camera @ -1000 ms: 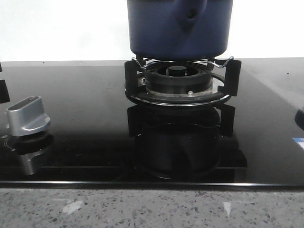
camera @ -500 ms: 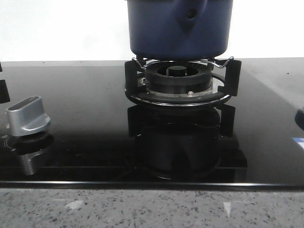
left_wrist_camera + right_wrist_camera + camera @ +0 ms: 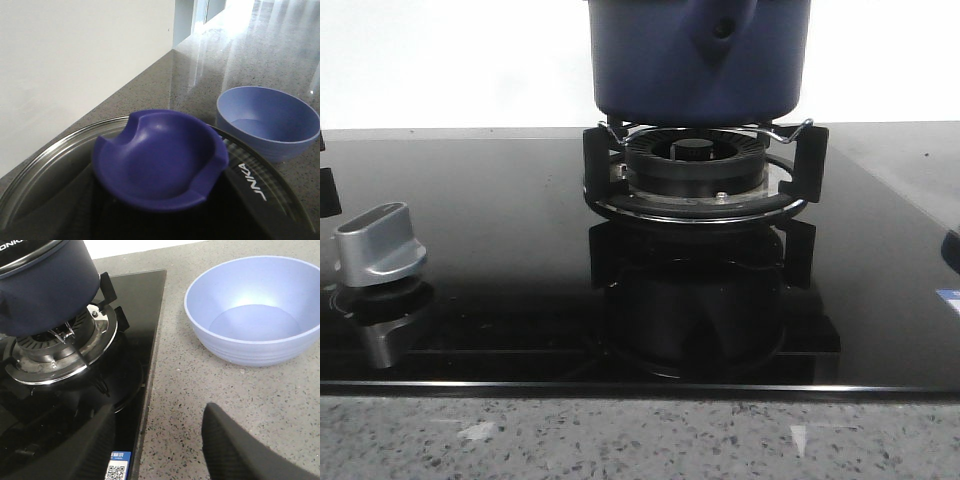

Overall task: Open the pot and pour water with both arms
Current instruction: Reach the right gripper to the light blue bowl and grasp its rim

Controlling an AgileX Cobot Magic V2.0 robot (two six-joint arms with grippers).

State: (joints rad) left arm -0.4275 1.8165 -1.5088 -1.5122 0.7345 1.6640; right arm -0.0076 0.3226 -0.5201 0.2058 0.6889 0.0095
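The pot [image 3: 698,60] sits on the burner [image 3: 696,172], lid [image 3: 150,165] still on; the right claw [image 3: 160,440] hangs spread above the worktop [image 3: 200,385]. Left claw's state can't be told. Lifting the lid looks next.

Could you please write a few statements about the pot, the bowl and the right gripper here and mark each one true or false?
1. The pot sits on the burner. True.
2. The light blue bowl stands on the black glass cooktop. False: it stands on the speckled counter beside the cooktop.
3. The right gripper holds the bowl. False: its fingers are apart and hold nothing.
4. The lid with its blue knob is on the pot. True.
5. A silver control knob stands on the cooktop. True.
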